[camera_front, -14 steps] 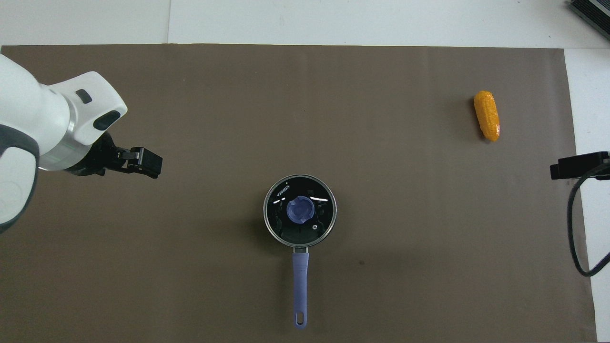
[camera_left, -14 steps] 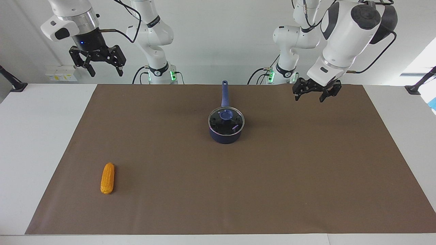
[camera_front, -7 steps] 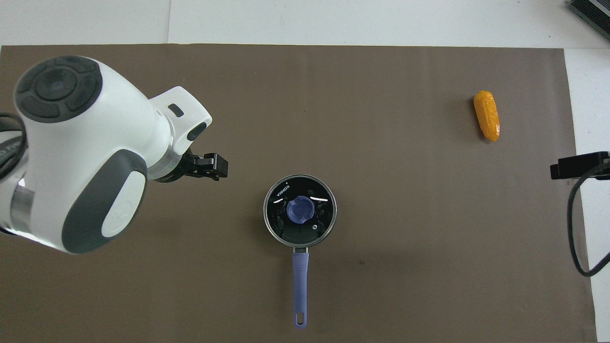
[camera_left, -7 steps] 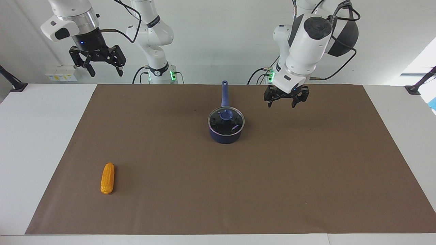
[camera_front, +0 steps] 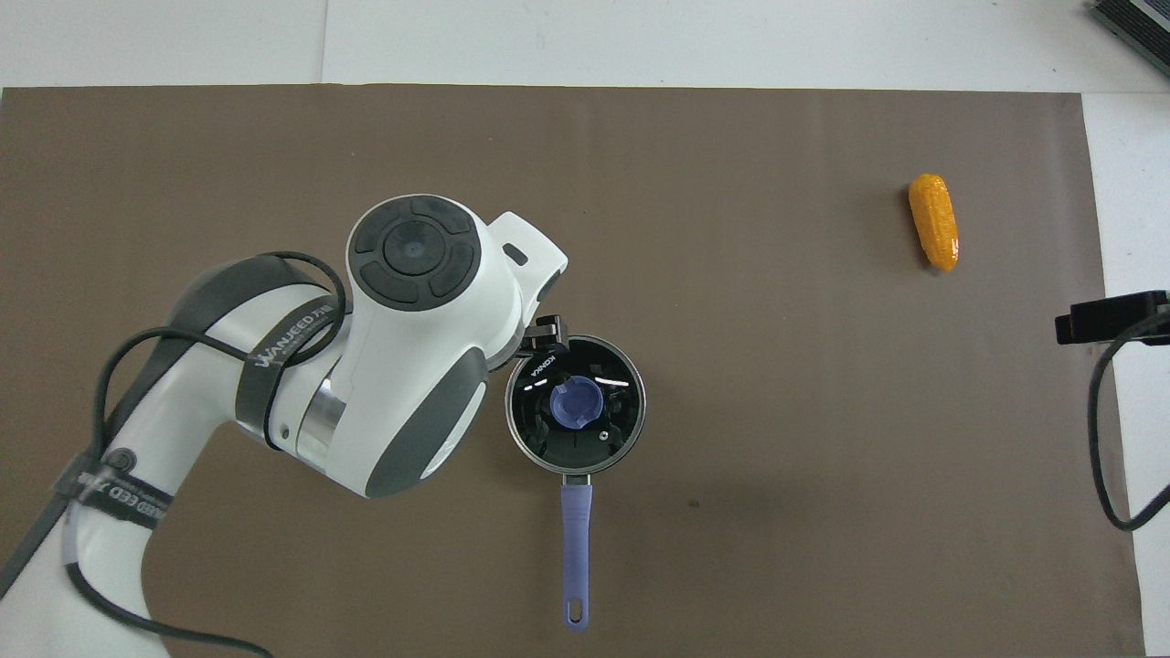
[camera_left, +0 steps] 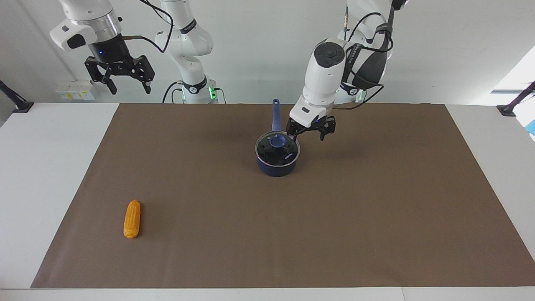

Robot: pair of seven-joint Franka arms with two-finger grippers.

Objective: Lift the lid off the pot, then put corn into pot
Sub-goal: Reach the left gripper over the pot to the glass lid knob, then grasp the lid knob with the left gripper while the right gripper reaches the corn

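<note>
The dark blue pot stands mid-mat with its long handle pointing toward the robots. The glass lid sits on it, blue knob up. My left gripper hangs open and low over the pot's rim at the side toward the left arm's end, holding nothing. In the overhead view the left arm covers most of that gripper beside the pot. The orange corn lies far from the robots toward the right arm's end. My right gripper waits raised and open.
A brown mat covers most of the white table. The corn lies near the mat's corner. A black cable hangs at the right arm's end. Black clamps sit at the table's corners.
My left arm has swept in from its end of the table and come down beside the pot's lid. The right arm, pot, lid and corn have not moved.
</note>
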